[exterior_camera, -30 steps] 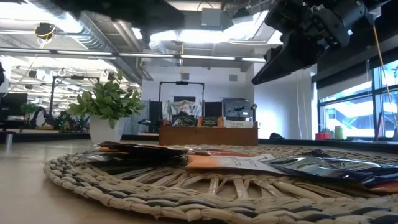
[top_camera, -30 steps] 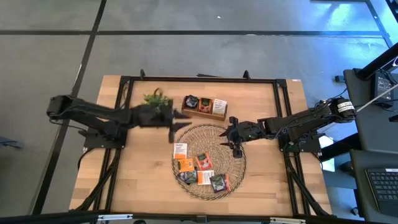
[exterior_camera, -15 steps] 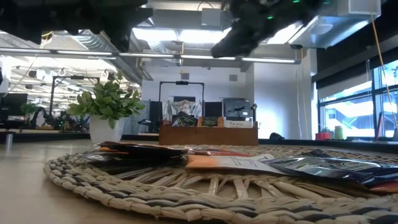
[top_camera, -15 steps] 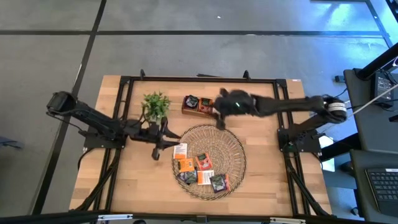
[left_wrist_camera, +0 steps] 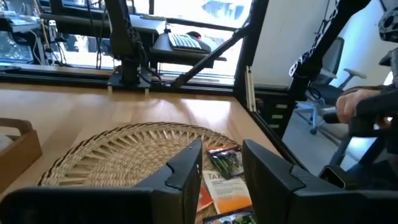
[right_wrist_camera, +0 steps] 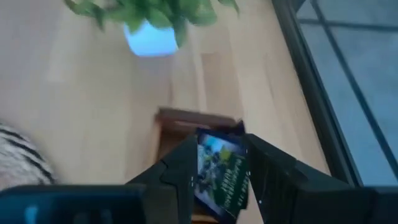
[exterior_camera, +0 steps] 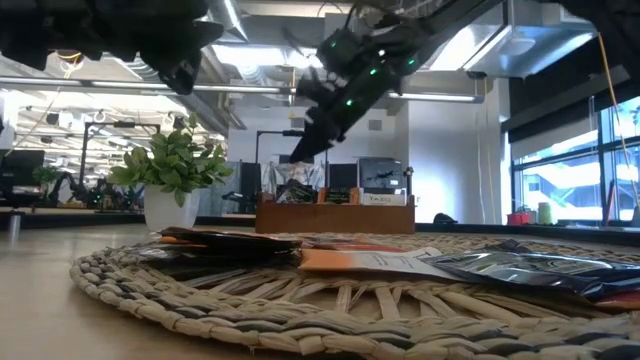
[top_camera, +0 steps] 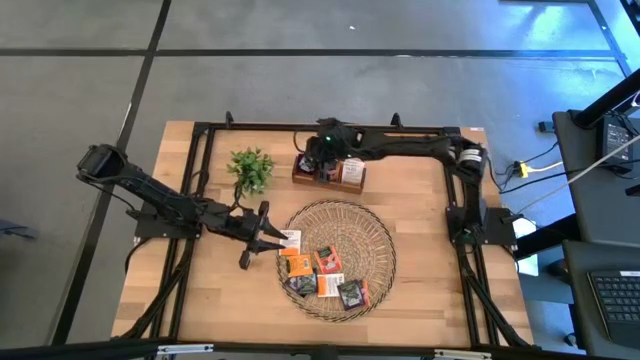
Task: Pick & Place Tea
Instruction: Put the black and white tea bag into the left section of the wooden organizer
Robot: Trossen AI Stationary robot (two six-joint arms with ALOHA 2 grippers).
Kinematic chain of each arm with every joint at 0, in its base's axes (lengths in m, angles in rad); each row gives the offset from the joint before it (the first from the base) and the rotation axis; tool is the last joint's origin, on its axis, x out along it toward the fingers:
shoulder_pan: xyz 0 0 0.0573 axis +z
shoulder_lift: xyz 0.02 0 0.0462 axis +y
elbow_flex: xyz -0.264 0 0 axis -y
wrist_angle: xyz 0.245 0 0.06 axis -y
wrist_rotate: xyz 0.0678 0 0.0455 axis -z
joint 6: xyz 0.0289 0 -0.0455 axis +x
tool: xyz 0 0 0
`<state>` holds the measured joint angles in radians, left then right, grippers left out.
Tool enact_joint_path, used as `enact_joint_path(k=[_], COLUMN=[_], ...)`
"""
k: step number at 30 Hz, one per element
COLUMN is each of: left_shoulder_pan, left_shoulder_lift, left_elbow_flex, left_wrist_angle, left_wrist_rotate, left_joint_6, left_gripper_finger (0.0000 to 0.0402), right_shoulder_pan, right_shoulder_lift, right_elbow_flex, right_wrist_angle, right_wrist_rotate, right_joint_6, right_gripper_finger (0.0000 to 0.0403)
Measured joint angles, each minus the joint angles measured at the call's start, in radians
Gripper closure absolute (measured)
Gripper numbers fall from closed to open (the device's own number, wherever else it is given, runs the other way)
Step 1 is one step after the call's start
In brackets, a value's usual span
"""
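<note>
Several tea sachets (top_camera: 322, 270) in orange, dark and white wrappers lie flat on the round woven tray (top_camera: 385, 235). My left gripper (top_camera: 270, 232) stands open and level at the tray's left rim, close to a white sachet (top_camera: 290, 238); in the left wrist view (left_wrist_camera: 221, 149) nothing is between its fingers. My right gripper (top_camera: 316, 156) reaches along the table's far side and slants down over the left end of the wooden box (top_camera: 346, 172). It is part open over a dark sachet with green print (right_wrist_camera: 221, 171). My right gripper holds nothing yet; the dark sachet shows beyond and between its two open fingers (right_wrist_camera: 180, 168), its printed face toward the wrist. The fingers slant down from the table's right. The sachet still stands in the box's left compartment (right_wrist_camera: 199, 119).
A small green plant (top_camera: 250, 168) in a white pot stands just left of the box, ahead of my right gripper (right_wrist_camera: 149, 25). The box's other compartments hold an orange (top_camera: 328, 170) and a white sachet (top_camera: 352, 172). A black frame (top_camera: 320, 128) runs around the tabletop.
My right gripper has swung fast from over the tray's far right rim toward the far edge and the table's left, ending over the box's left end. My left gripper has drawn back from beside the plant and box toward the near edge and sunk to the tray's left rim.
</note>
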<state>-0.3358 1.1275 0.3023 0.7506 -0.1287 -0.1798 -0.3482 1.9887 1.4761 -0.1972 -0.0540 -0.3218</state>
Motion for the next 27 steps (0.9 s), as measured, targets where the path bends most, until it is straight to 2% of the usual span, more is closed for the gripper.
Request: enact_joint_path(k=[5, 12, 22, 27], left_shoulder_pan=[-0.005, -0.005, -0.005, -0.005], left_shoulder_lift=[0.0, 0.0, 0.0, 0.0], left_elbow_flex=[0.0, 0.0, 0.0, 0.0], left_wrist_angle=[0.0, -0.024, -0.037, -0.038], left_wrist_rotate=[0.0, 0.0, 0.0, 0.0], left_joint_6=[0.001, 0.008, 0.008, 0.008], left_gripper_finger=[0.0295, 0.0291, 0.0295, 0.0291], right_shoulder_pan=[-0.029, -0.067, -0.105, -0.106], right_shoulder_lift=[0.051, 0.052, 0.107, 0.112], right_elbow_flex=[0.046, 0.042, 0.041, 0.041], right_wrist_angle=[-0.013, -0.025, 0.011, 0.017], right_wrist_rotate=[0.0, -0.006, -0.154, -0.159], right_joint_6=[-0.001, 0.029, 0.077, 0.077], right_gripper_finger=[0.0269, 0.0269, 0.0269, 0.0273])
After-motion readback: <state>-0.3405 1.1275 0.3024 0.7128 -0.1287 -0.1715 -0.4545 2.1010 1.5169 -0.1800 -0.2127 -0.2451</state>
